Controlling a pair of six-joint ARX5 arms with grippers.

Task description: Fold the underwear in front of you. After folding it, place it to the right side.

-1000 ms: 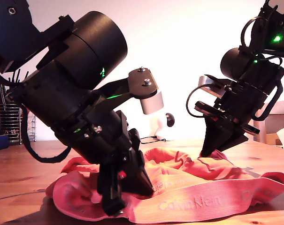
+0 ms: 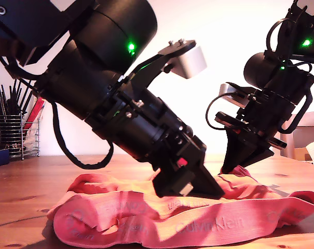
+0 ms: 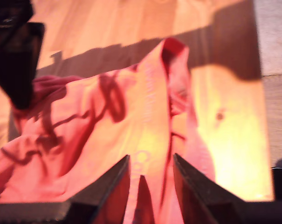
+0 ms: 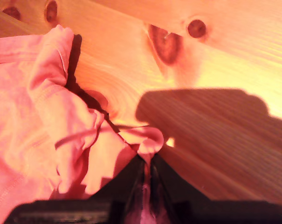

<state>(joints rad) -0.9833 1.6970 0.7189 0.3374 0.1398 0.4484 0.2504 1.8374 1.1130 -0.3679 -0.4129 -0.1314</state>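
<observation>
underwear (image 2: 120,210): soft coral-red cloth, crumpled, lying low on wooden table (image 2: 22,192), spread from exterior view's left to its right. wide paler waistband (image 2: 219,228) along near edge, faint grey "calvin klein" lettering. another stretch of band folded back over middle. body bunched in creases behind, far edge drawn into small peak.

Knotty wooden table (image 2: 22,197); underwear (image 2: 214,228) lies crumpled on it
</observation>
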